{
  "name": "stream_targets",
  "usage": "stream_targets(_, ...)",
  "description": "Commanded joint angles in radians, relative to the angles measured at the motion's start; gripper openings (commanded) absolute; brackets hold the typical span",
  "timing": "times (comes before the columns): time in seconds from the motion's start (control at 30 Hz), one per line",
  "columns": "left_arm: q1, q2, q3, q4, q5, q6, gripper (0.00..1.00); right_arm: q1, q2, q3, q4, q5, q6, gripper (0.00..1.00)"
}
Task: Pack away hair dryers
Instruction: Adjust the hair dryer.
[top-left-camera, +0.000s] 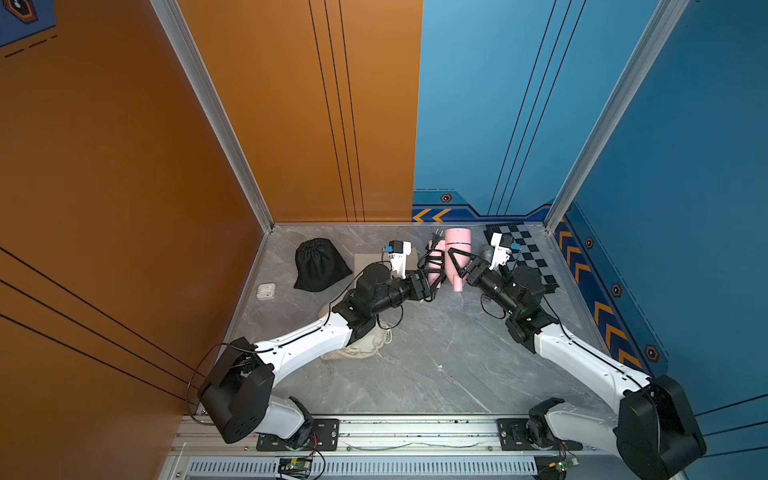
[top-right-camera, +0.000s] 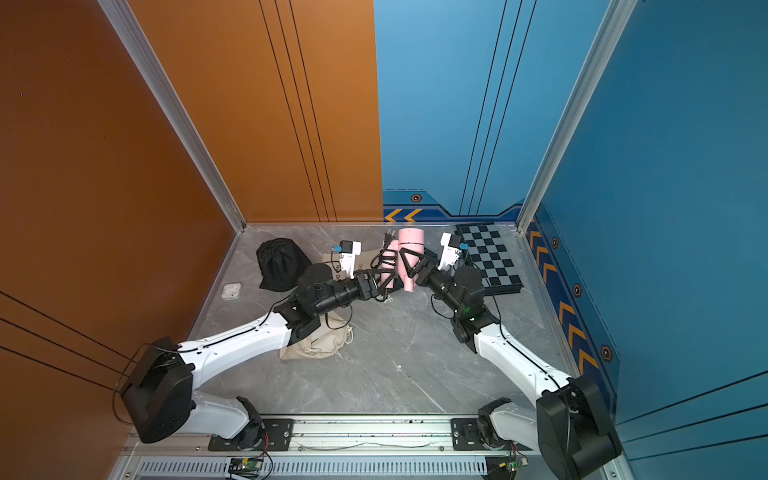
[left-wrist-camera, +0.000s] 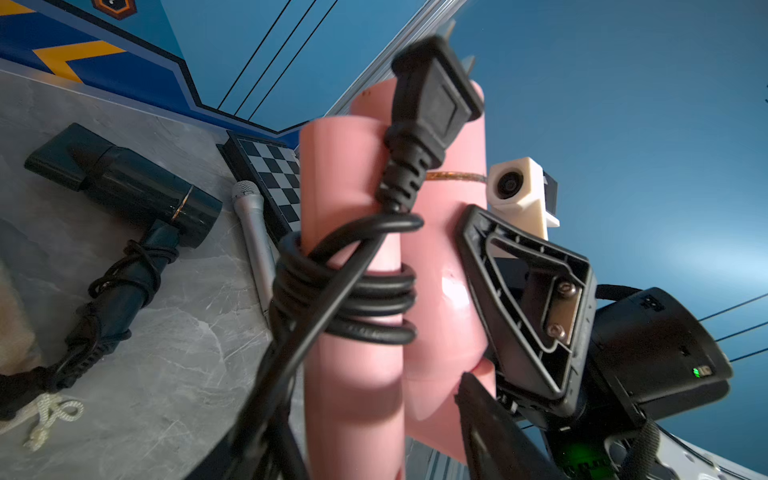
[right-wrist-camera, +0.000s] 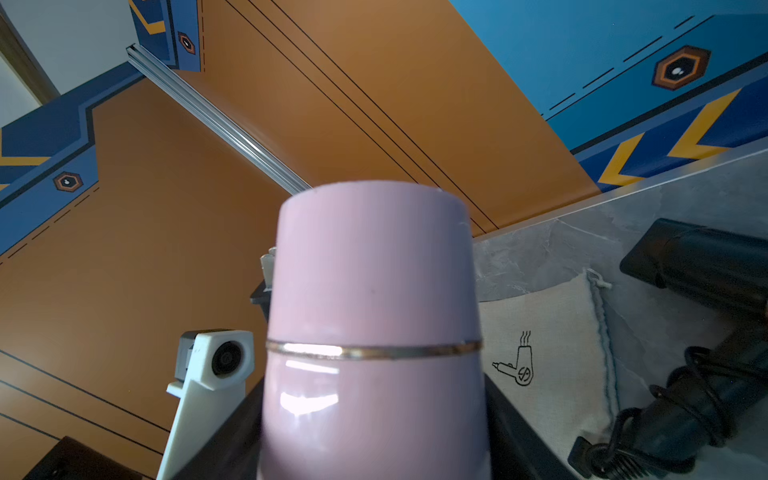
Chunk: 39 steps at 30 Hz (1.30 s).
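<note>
The pink hair dryer (top-left-camera: 457, 245) is held in the air above the far middle of the worktop (top-left-camera: 436, 353), between the two arms, with its barrel upright. Its barrel is clamped by the right claw (top-left-camera: 455, 266); one black finger (left-wrist-camera: 528, 299) is seen pressed flat against the pink shell. The handle is wound with black cord (left-wrist-camera: 353, 299), and the plug (left-wrist-camera: 432, 108) is seen standing up beside the barrel. The left claw (top-left-camera: 434, 275) is placed at this handle with a jaw on either side, but it is still closing and not yet pressed shut on the handle.

The black hair dryer (left-wrist-camera: 145, 195) is laid flat on the worktop, its own cord wrapped round its handle, just beside a grey microphone (left-wrist-camera: 253, 232) and next to a beige bag (right-wrist-camera: 548, 332) printed with a dryer drawing. A chessboard (top-left-camera: 523, 253) is set in the far right corner. A black bag (top-left-camera: 318, 264) is seen at the far left.
</note>
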Motion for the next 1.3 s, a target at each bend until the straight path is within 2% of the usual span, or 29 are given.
stream_targets(0.0, -0.009, 0.019, -0.007, 0.047, -0.016, -0.014, 0.64, 0.011, -0.027, 0.013, 0.116, 0.047, 0.036, 0.28)
stream_targets(0.17, 0.000, 0.026, -0.012, 0.071, -0.025, -0.028, 0.54, 0.020, -0.022, 0.019, 0.134, 0.042, 0.046, 0.28)
stream_targets(0.27, 0.004, 0.033, -0.012, 0.098, -0.033, -0.035, 0.52, 0.023, -0.015, 0.019, 0.150, 0.037, 0.055, 0.28)
stream_targets(0.33, 0.006, 0.041, -0.007, 0.119, -0.034, -0.043, 0.46, 0.026, -0.007, 0.023, 0.158, 0.031, 0.061, 0.28)
stream_targets(0.47, 0.007, 0.056, 0.007, 0.140, -0.033, -0.047, 0.44, 0.031, 0.008, 0.030, 0.163, 0.022, 0.063, 0.28)
stream_targets(0.73, 0.014, 0.056, 0.015, 0.160, -0.031, -0.041, 0.25, 0.034, 0.021, 0.031, 0.159, 0.013, 0.062, 0.32)
stream_targets(0.83, 0.013, 0.046, 0.012, 0.161, -0.031, -0.027, 0.18, 0.034, 0.028, 0.035, 0.157, 0.002, 0.058, 0.37)
stream_targets(0.93, 0.016, 0.031, 0.007, 0.161, -0.030, -0.006, 0.08, 0.034, 0.033, 0.034, 0.151, -0.008, 0.050, 0.48)
stream_targets(1.1, 0.038, 0.011, -0.001, 0.151, -0.011, -0.001, 0.03, 0.035, 0.040, 0.028, 0.140, -0.019, 0.039, 0.64)
stream_targets(1.27, 0.052, -0.023, -0.002, 0.079, -0.002, 0.041, 0.03, 0.032, 0.033, 0.019, 0.120, -0.017, 0.025, 0.78)
